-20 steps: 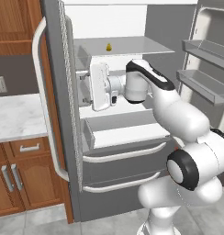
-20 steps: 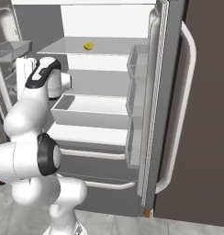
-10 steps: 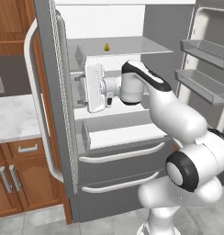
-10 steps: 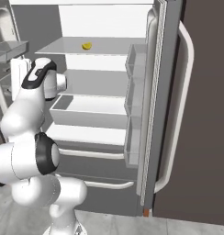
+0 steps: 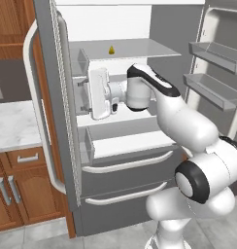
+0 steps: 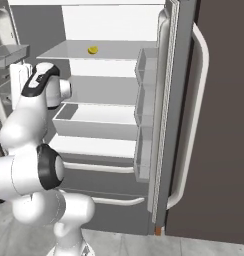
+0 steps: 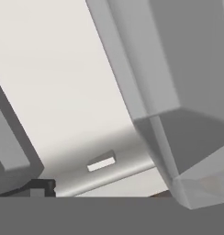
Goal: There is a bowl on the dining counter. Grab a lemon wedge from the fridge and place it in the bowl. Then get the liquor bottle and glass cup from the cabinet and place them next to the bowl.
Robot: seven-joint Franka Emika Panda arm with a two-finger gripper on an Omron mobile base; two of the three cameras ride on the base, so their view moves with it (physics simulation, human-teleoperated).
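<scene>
Open fridge (image 5: 115, 160), lemon wedge (image 5: 111, 49) on upper shelf, well above the fingers (image 5: 86, 95), spread wide, holding nothing

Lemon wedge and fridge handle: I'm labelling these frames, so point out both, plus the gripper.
lemon wedge (image 5: 111, 49): left base view, middle of the yellow piece.
fridge handle (image 6: 196, 118): right base view, mid-length of the curved white bar.
gripper (image 5: 89, 94): left base view, between its fingertips.

Evenly lit, flat rendered look, no glare, no blur in the base views. Brightest on the white back wall inside the fridge (image 5: 115, 22); soft grey shading under its shelves and inside the door bins. Dimmer beside the fridge on the wooden cabinets (image 5: 13, 189). Close, featureless grey planes in the hand view, edges crisp.
</scene>
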